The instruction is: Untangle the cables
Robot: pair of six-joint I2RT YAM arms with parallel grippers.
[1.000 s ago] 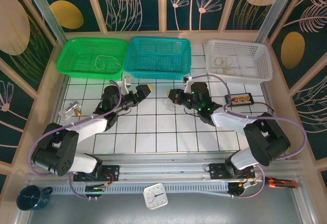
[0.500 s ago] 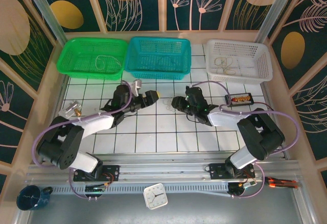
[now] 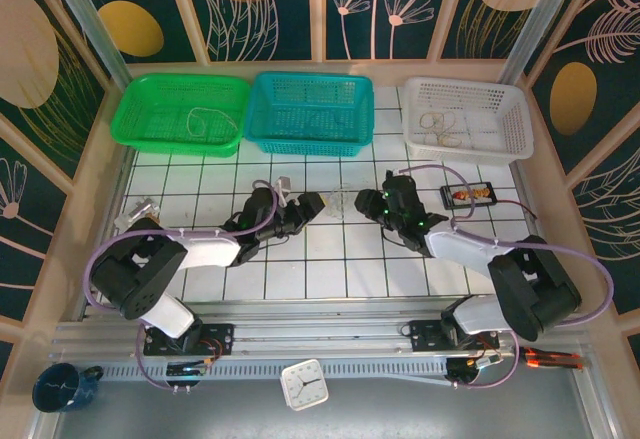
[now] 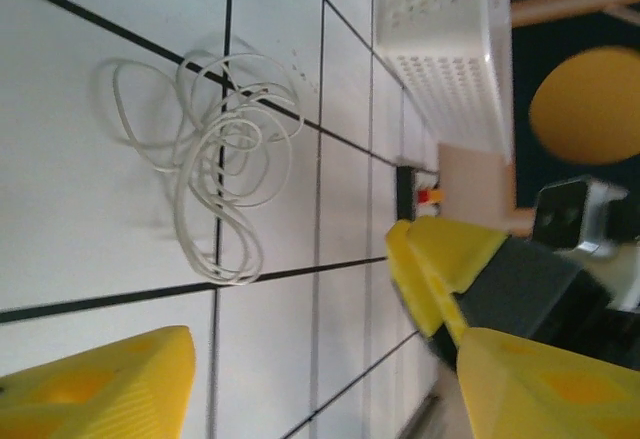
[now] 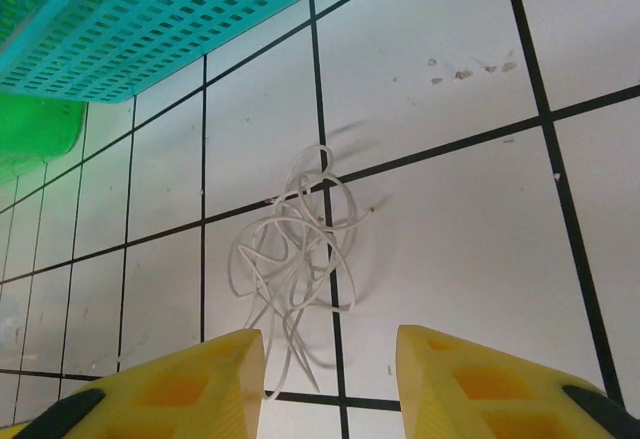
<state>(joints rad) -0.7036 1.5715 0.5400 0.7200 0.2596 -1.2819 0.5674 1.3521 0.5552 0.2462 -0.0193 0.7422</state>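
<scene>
Lying loose on worktop: cables, thin, limp, likely light; best pinched at an outer loop. Left end effector, right end effector: both apart, empty.

Baskets three; arms two; cable tangle one; clock one; mug one.

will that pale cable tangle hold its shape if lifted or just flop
Probably floppy: the cables are very thin wire lying flat in loose, overlapping loops. Likely very light, so a push may drag the whole bundle. The crossed loops would probably snag and lift together.
</scene>
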